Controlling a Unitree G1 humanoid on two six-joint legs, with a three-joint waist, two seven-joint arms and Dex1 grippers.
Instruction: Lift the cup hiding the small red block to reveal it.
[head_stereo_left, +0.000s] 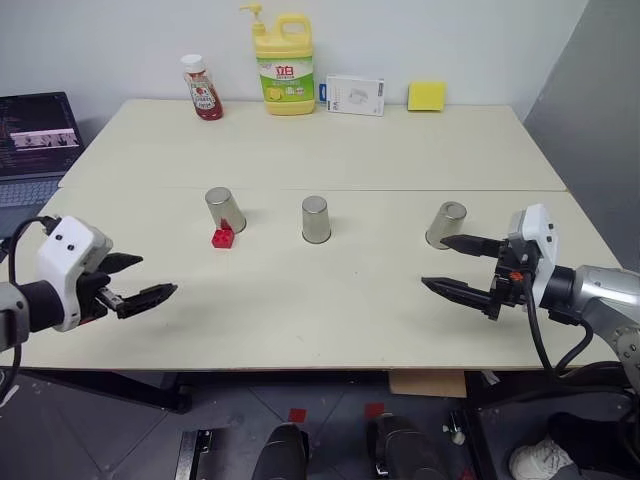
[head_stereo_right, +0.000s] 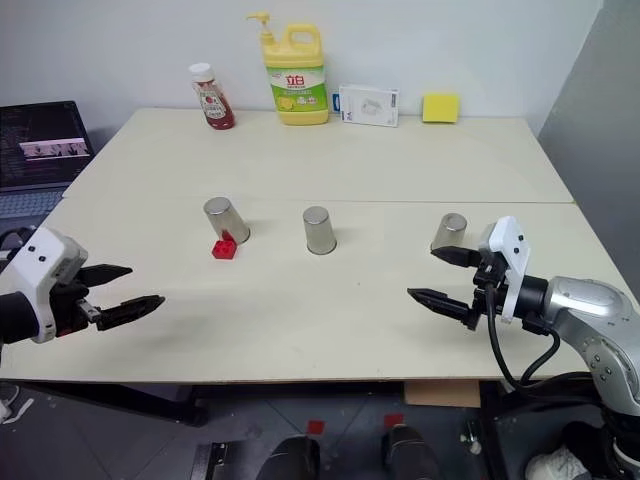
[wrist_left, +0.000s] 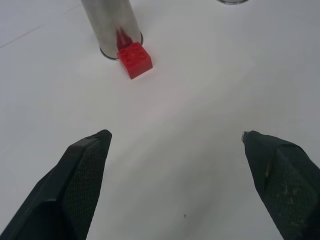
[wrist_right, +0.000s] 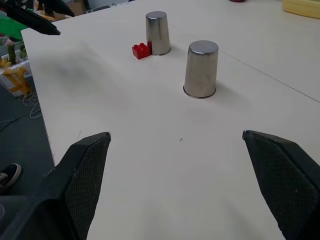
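The pale table (head_stereo_left: 330, 300) carries everything, and its back edge is kept for things outside the task: a yellow detergent bottle (head_stereo_left: 285, 68), a ketchup bottle (head_stereo_left: 203, 88), a white box (head_stereo_left: 355, 95) and a yellow sponge (head_stereo_left: 426, 95).

Nearer the front, three metal cups are set upside down in a row, well apart, so that any one could serve as a cover: the left cup (head_stereo_left: 225, 209), the middle cup (head_stereo_left: 316, 219) and the right cup (head_stereo_left: 445, 224).

Both arms are held low over the front half of the table, clear of the cups. The left gripper (head_stereo_left: 140, 282) is spread wide and empty, aimed toward the left cup. The right gripper (head_stereo_left: 462, 267) is likewise wide open with nothing held, just in front of the right cup.

The small red block (head_stereo_left: 222, 237) is not hidden: it is seen exposed on the table, touching or just beside the base of the left cup, which suggests the reveal is already made or not yet set up.
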